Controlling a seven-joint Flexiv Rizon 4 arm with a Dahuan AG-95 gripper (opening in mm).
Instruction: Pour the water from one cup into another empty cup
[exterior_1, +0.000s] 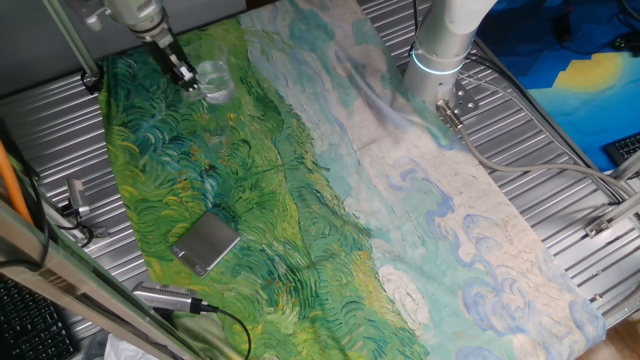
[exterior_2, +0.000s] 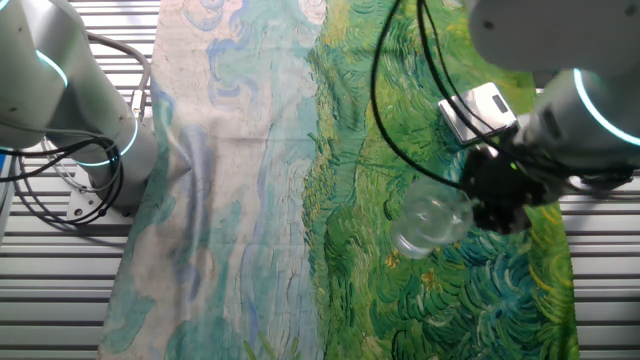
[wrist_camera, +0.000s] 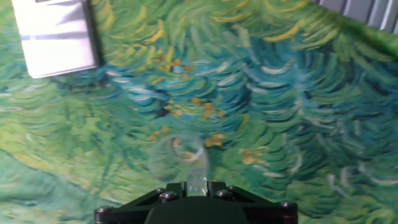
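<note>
My gripper (exterior_1: 188, 76) is shut on a small clear glass cup (exterior_1: 213, 80) and holds it about upright above the green part of the painted cloth (exterior_1: 250, 190). In the other fixed view the cup (exterior_2: 432, 222) hangs about upright at the black fingers (exterior_2: 492, 190), mouth up. In the hand view the gripper (wrist_camera: 196, 185) pinches the glass wall, and a round clear rim (wrist_camera: 179, 157) shows just beyond it. The water is too clear to make out. I cannot tell a second cup apart from the held one.
A grey flat square block (exterior_1: 207, 241) lies on the cloth nearer the front, and also shows at the top left of the hand view (wrist_camera: 56, 34). A second arm's base (exterior_1: 440, 50) stands at the cloth's far edge. Ribbed metal table (exterior_1: 540, 140) surrounds the cloth.
</note>
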